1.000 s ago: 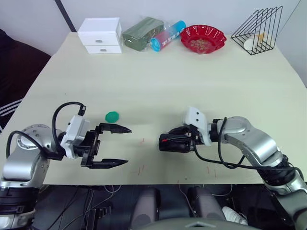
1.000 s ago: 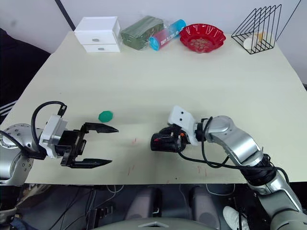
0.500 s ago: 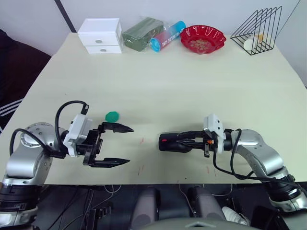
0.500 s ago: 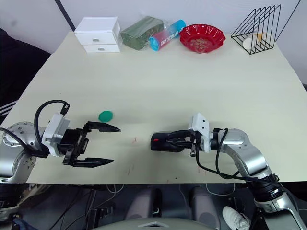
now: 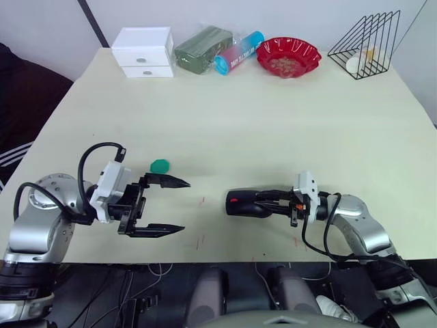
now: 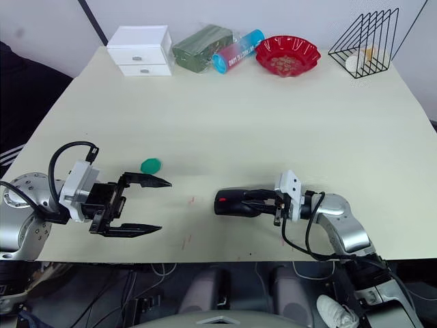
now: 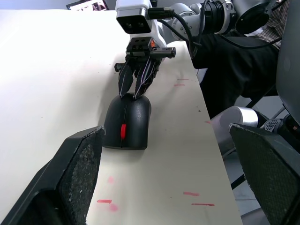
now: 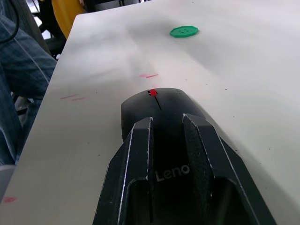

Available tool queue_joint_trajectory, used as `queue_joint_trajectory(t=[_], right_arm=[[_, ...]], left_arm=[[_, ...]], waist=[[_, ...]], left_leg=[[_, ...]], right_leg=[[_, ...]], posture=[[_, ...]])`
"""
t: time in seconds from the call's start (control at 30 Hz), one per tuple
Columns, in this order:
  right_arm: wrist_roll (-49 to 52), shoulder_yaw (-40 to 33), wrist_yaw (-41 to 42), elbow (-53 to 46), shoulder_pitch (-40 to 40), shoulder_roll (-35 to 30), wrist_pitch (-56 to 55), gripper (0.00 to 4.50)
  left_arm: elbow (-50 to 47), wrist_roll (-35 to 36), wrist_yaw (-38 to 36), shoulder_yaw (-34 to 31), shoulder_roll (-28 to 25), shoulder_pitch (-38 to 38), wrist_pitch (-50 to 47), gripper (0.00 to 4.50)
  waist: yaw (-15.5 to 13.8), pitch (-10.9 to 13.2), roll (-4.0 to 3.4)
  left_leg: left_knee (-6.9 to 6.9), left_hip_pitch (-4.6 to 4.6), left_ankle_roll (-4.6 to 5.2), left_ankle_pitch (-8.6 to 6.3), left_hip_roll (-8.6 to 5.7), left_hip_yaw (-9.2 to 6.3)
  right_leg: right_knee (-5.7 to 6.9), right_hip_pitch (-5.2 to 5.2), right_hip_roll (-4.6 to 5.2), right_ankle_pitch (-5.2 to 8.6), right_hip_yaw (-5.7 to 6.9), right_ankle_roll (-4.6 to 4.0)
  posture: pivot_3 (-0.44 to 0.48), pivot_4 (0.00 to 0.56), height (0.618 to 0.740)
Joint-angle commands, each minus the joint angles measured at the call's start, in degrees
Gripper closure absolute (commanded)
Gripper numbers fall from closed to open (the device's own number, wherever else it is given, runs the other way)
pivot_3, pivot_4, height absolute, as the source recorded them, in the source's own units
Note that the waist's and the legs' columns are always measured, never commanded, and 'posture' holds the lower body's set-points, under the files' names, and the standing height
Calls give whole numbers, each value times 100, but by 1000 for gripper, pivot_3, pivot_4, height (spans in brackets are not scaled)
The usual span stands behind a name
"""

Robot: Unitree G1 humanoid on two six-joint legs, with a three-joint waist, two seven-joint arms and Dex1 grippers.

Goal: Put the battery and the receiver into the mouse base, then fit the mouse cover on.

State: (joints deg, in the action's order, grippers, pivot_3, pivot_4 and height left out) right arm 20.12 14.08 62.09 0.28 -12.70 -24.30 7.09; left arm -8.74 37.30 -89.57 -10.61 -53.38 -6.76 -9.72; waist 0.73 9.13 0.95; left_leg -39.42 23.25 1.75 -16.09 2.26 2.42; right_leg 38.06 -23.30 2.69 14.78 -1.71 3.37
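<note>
Black mouse on the table between two pincers.

The mouse [image 5: 247, 203] lies low in the middle of the frame, its cover on and its red wheel showing. The right pincer [image 5: 268, 202] has its fingers close together, their tips resting on the mouse's back end. The left pincer [image 5: 179, 206] gapes wide and empty, lower left, near a small green disc [image 5: 160, 165].

Even, bright overhead light falling on worktop [image 5: 273, 116]; shadows showing soft and short under left tool [image 5: 158, 206] and mouse [image 5: 247, 203]. No harsh glare showing. Head views staying sharp throughout. Left wrist view: own fingers [image 7: 70, 183] blurring close to lens. Right wrist view: far worktop washing out pale, green disc [image 8: 183, 31] softening slightly.
</note>
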Motion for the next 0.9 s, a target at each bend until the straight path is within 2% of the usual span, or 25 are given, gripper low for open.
queue_joint_trajectory(t=[0.03, 0.1, 0.23, 0.37, 0.57, 0.67, 0.73, 0.9], right_arm=[[-277, 201, 40, 271, 185, -64, 36, 3470], [-261, 143, 2, 257, 152, -54, -31, 3470], [73, -290, -62, -125, 186, -140, -91, 3470], [421, -939, 22, -576, 465, -574, -90, 3470], [431, -1489, 77, -491, 941, -996, -363, 3470], [487, -2145, -68, -315, 1444, -1108, -641, 3470], [433, -2420, -103, -158, 1711, -1186, -815, 3470], [656, -3003, -174, -36, 2138, -1235, -856, 3470]], left_arm=[[-84, 47, -68, -23, 5, -8, -3, 0], [-92, 55, -47, -30, 17, 6, -14, 0], [-105, 73, 54, -113, 56, 107, -40, 0], [-149, 59, 595, -372, 98, 441, -327, 0], [-154, 12, 1298, -720, 325, 717, -416, 0], [164, -491, 1926, -975, 547, 1103, -67, 0], [157, -565, 2258, -1082, 712, 1295, -89, 0], [198, -644, 2538, -1292, 955, 1744, 23, 0]], waist=[[0, 0, 0], [-4, 0, 1], [-12, 0, 0], [-10, 5, -2], [-9, 4, -1], [-7, 5, -4], [-11, 5, -4], [-7, 0, -7]], left_leg=[[4, -17, 0, 0, 0, 2], [12, -52, 1, -1, 1, 4], [12, -55, 1, -1, 1, 3], [11, -50, 1, -1, 1, -3], [12, -51, 1, -1, 1, -27], [13, -52, 1, -1, 1, -25], [19, -52, 1, -1, -1, -23], [18, -61, 1, -1, 2, -20]], right_leg=[[-2, 15, 0, 1, -1, -1], [-7, 46, 0, 2, -3, -1], [-9, 51, 1, 2, -3, -1], [-10, 47, 5, 1, -6, 0], [-9, 47, 3, 1, -6, -1], [-9, 47, 4, 1, -8, 0], [-15, 48, 7, 2, -9, 0], [-13, 52, 8, 2, -13, -1]], posture=[[0, 150, 740], [0, 150, 740], [0, 150, 740], [0, 150, 740], [0, 150, 740], [0, 150, 740], [0, 150, 740], [0, 150, 740]])
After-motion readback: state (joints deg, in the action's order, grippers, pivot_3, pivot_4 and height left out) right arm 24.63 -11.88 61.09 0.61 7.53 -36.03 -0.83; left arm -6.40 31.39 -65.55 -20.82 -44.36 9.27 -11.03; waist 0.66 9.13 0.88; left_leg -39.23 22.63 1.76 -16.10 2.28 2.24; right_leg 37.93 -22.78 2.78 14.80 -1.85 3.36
